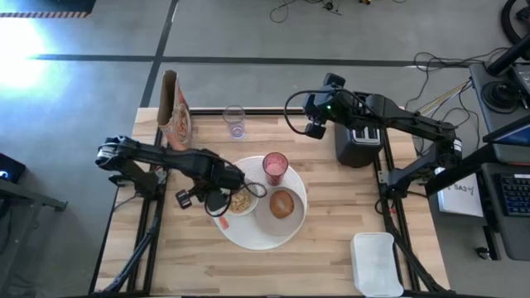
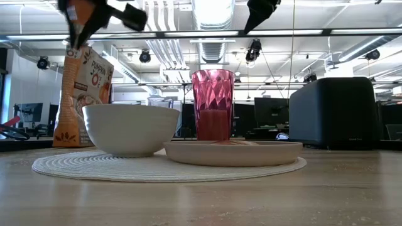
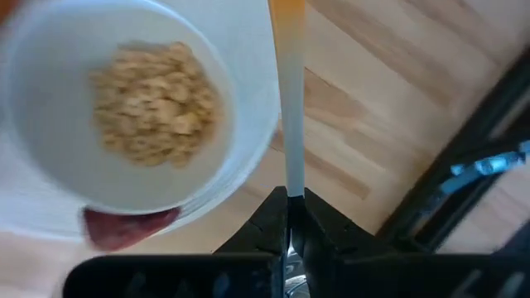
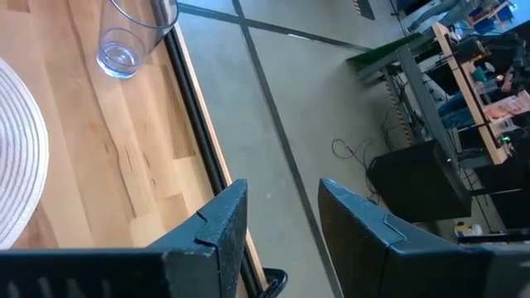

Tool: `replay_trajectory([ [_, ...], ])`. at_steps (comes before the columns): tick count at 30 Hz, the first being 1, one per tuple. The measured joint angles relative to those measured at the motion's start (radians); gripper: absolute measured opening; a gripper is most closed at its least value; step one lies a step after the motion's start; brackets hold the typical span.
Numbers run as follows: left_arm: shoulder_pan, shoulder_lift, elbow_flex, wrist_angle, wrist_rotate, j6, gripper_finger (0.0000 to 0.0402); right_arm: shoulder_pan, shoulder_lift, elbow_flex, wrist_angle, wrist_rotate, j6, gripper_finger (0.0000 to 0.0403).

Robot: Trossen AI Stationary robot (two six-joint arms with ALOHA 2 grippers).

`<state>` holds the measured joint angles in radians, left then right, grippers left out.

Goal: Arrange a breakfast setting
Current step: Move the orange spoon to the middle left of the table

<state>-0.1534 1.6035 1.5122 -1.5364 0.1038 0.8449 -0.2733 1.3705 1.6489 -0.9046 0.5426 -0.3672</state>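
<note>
Bowl (image 1: 241, 201) sat on the white mat (image 1: 248, 236), w/ cereal in it, touching the left edge of the big plate (image 1: 291, 223). Pink cup (image 1: 276, 167) stood at the back of the plate, and a round brown bread piece (image 1: 282, 204) lay on the plate just in front of the cup. A small dark-red fruit (image 3: 124, 228) peeked out from under the bowl's rim in the left wrist view.

Left gripper (image 1: 217, 197) hung just left of the bowl, above the mat. Its fingers were shut tight on a thin flat strip, white w/ an orange end (image 3: 291, 99); couldn't tell what the strip was.

Right gripper (image 1: 315, 124) was up in the air near the back edge of the surface (image 1: 166, 265), just left of the toaster (image 1: 358, 142). Its fingers (image 4: 207, 228) stood apart w/ nothing between them.

Clear glass (image 1: 235, 122) stood at the back, well apart from the plate. Cereal bag (image 1: 175, 112) stood at the back left corner. White tray (image 1: 377, 263) lay at the front right.
</note>
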Motion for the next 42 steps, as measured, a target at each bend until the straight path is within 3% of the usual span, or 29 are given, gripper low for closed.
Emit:
replay_trajectory([
  [11, -0.037, -0.002, -0.245, 0.135, -0.024, 0.178, 0.0, 0.0, 0.0, 0.0, 0.002, 0.0, 0.0, 0.0134],
  [19, -0.045, -0.003, -0.396, 0.287, -0.148, 0.402, 0.0, 0.0, 0.0, 0.0, 0.004, 0.0, 0.0, 0.0137],
  [27, -0.045, -0.004, -0.456, 0.471, -0.158, 0.44, 0.0001, 0.0, 0.0, 0.0, 0.004, 0.0, 0.0, 0.0141],
  [38, -0.04, -0.005, -0.463, 0.462, -0.177, 0.42, 0.0004, 0.0, 0.0, 0.0, 0.004, 0.0, 0.0, 0.0132],
  [42, -0.029, -0.005, -0.496, 0.478, -0.241, 0.413, 0.0005, 0.0, 0.0, 0.0, 0.004, 0.0, 0.0, 0.0136],
])
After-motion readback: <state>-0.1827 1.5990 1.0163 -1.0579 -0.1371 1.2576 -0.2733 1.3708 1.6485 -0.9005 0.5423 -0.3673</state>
